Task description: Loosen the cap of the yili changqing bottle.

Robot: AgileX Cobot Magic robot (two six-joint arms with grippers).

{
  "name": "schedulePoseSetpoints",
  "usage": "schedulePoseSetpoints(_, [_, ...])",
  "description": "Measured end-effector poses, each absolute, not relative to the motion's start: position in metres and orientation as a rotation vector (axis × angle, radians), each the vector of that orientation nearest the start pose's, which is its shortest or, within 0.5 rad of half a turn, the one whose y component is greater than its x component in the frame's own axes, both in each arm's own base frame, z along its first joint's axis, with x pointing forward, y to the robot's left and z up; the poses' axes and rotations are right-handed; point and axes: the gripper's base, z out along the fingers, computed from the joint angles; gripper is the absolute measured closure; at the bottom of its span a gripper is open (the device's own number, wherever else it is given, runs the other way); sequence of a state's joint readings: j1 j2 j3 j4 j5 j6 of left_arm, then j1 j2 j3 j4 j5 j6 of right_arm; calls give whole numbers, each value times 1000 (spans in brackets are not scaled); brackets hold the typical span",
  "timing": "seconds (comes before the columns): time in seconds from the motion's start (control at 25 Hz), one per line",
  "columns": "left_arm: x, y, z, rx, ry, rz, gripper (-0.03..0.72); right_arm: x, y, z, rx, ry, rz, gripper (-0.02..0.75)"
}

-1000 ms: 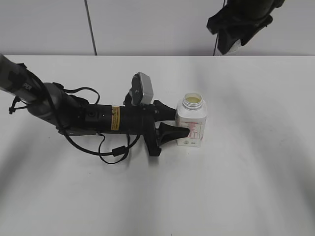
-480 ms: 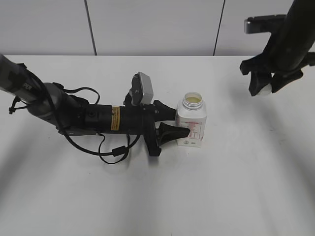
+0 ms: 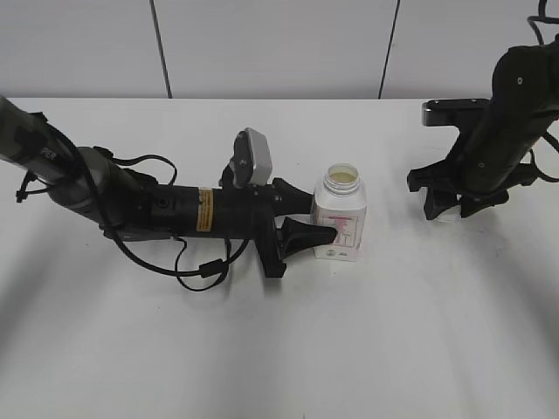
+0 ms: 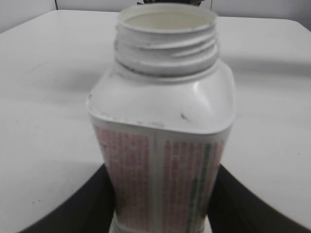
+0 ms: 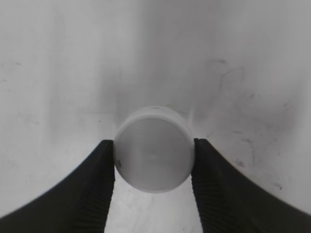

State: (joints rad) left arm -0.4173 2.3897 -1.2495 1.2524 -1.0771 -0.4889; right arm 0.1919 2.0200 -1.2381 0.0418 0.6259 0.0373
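The white Yili Changqing bottle (image 3: 341, 220) stands upright mid-table with its threaded neck open and no cap on it. My left gripper (image 3: 316, 219) lies low along the table and is shut on the bottle's lower body. In the left wrist view the bottle (image 4: 163, 111) fills the frame, with my left gripper (image 4: 163, 199) around its red-print label. My right gripper (image 3: 452, 209) is down near the table at the right, apart from the bottle, shut on the round white cap (image 5: 153, 155). In the right wrist view my right gripper (image 5: 154, 145) pinches the cap's sides. I cannot tell whether the cap touches the table.
The white table (image 3: 367, 349) carries the left arm's black body and looped cables (image 3: 201, 266) on the left. A pale wall with panel seams (image 3: 159, 48) runs behind the table's back edge.
My right arm has come down from high at the back to low over the table at the right, the cap still in its jaws. The left arm and bottle have not moved.
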Motion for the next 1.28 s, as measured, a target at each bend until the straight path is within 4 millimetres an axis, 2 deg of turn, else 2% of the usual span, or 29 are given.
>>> schedulePoseSetpoints(0.16, [352, -239, 56, 1341, 1448, -987, 330, 380, 76, 126, -192, 2891, 81, 335])
schedulePoseSetpoints(0.32, [352, -239, 56, 1341, 1448, -987, 330, 380, 76, 125, -223, 2889, 77, 166])
schedulePoseSetpoints(0.4, [352, -239, 56, 1343, 1448, -987, 330, 380, 76, 126, -233, 2887, 76, 140])
schedulePoseSetpoints(0.52, [352, -239, 55, 1346, 1446, -989, 309, 380, 76, 126, -231, 2885, 77, 139])
schedulePoseSetpoints(0.76, [353, -234, 57, 1344, 1443, -1016, 120, 379, 76, 140, -243, 2864, 81, 141])
schedulePoseSetpoints(1.0, [357, -215, 60, 1378, 1455, -1049, 108, 377, 75, 165, -244, 2821, 87, 146])
schedulePoseSetpoints(1.28, [373, -189, 94, 1407, 1494, -924, 108, 373, 74, 192, -242, 2756, 94, 146])
